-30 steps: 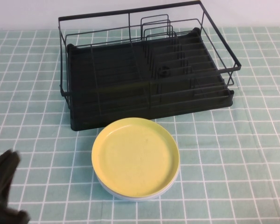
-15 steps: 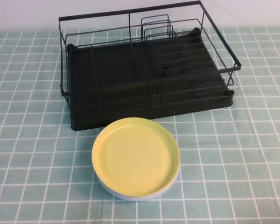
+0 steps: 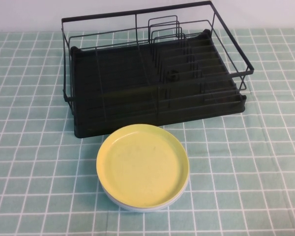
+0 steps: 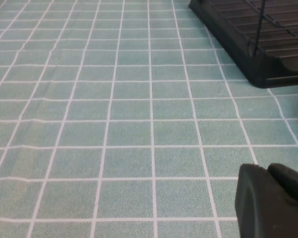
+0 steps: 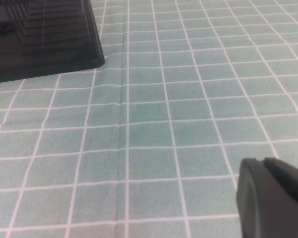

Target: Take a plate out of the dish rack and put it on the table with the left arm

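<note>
The yellow plate (image 3: 142,164) lies flat on the table (image 3: 236,162), just in front of the black dish rack (image 3: 155,73). It rests on top of a pale grey-blue plate (image 3: 135,208). The rack holds no plates. Neither arm shows in the high view. In the left wrist view my left gripper (image 4: 265,169) hangs shut and holds nothing above bare cloth, with a corner of the dish rack (image 4: 268,54) ahead of it. The right wrist view shows my right gripper (image 5: 262,161) shut and holding nothing over the cloth, apart from the rack's corner (image 5: 44,44).
Mint-green cloth with white grid lines spreads on both sides of the stacked plates. The rack's upright wire dividers (image 3: 169,44) stand in its right half. A pale wall runs behind the rack.
A second ago my left gripper showed at the lower left corner of the high view; it has since drawn out of that view. The plates and rack have not moved.
</note>
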You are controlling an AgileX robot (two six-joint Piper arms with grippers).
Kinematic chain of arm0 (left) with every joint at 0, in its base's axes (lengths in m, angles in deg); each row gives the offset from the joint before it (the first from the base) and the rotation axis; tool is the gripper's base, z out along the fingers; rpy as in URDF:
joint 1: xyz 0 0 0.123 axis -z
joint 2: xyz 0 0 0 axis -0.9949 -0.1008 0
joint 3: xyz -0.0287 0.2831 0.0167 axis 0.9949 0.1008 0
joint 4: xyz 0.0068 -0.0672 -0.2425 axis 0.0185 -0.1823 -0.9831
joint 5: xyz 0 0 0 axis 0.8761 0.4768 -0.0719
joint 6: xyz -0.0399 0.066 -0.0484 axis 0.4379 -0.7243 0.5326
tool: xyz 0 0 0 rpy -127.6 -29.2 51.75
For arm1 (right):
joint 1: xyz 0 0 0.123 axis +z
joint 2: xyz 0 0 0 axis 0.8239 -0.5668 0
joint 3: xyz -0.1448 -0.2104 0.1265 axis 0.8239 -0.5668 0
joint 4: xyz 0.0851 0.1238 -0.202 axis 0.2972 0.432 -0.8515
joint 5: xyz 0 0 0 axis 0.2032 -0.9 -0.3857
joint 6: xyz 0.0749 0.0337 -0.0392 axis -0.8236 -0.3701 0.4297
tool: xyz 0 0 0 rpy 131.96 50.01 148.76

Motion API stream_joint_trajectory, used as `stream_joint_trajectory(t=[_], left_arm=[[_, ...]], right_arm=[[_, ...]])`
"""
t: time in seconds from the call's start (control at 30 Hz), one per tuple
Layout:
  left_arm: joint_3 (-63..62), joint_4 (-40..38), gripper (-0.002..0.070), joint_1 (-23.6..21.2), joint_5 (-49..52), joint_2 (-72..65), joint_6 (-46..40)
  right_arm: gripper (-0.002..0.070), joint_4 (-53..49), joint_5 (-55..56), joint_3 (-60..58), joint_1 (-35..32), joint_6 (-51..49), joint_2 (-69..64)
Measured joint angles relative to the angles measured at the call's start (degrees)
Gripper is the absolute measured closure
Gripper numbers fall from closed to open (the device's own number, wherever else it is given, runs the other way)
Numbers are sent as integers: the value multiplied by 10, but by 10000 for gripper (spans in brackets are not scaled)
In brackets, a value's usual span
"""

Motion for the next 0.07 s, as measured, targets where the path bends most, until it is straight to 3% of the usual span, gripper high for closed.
stream_joint_trajectory(t=[0.07], left_arm=[[0,0,676,-1,0,0,0]], right_arm=[[694,0,0,0,0,0,0]])
